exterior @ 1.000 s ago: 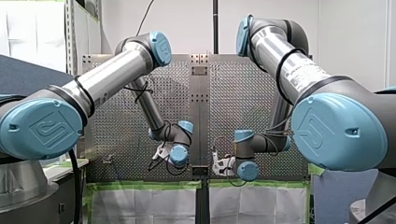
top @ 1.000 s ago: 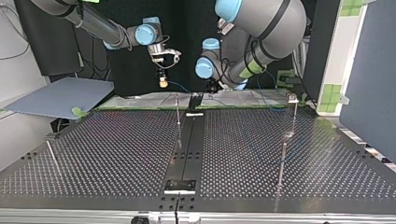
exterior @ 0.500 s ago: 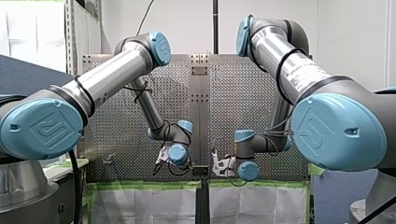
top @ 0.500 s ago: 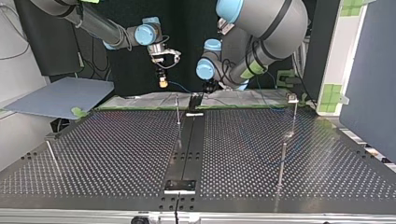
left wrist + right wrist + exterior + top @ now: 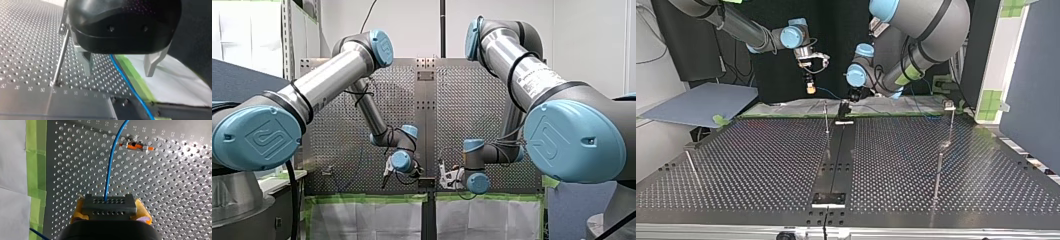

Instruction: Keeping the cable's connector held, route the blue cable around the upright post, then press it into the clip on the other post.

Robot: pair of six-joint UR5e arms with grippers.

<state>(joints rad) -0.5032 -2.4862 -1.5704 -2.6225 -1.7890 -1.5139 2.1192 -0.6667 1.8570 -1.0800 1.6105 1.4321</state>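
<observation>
**Desk:** Item one, the cable. Location and hold?

**Operator:** Blue cable (image 5: 109,170), one. Its connector (image 5: 109,203), a dark drilled block, is clamped at its sides between the yellow pads (image 5: 78,212) of my right gripper (image 5: 810,90). From there the cable arcs over the perforated table (image 5: 175,195) and passes just beside the orange clip (image 5: 133,145). In the left wrist view it runs along the green tape (image 5: 135,80) at the table's edge, under the gap of my left gripper (image 5: 118,73). That gripper's metal fingers (image 5: 86,62) stand spread and grasp nothing. The upright post (image 5: 60,58) is just beside that gripper, and the cable is not yet round it.

**Desk:** Handling?

**Operator:** I judge it light, thin and limp with a little spring, and its jacket probably slick against metal. The connector is rigid, and its flat sides are the proper hold. I would take the cable on its free run near the post and pinch gently, since a hard bend could kink it.

**Desk:** Markings?

**Operator:** There are small numerals beside the holes. I read 30 and 24 in the right wrist view, and the others are unclear. My right arm (image 5: 532,75) carries a printed strip too small to read. The blue joint cap (image 5: 574,140) bears a moulded emblem with no legible words.
</observation>
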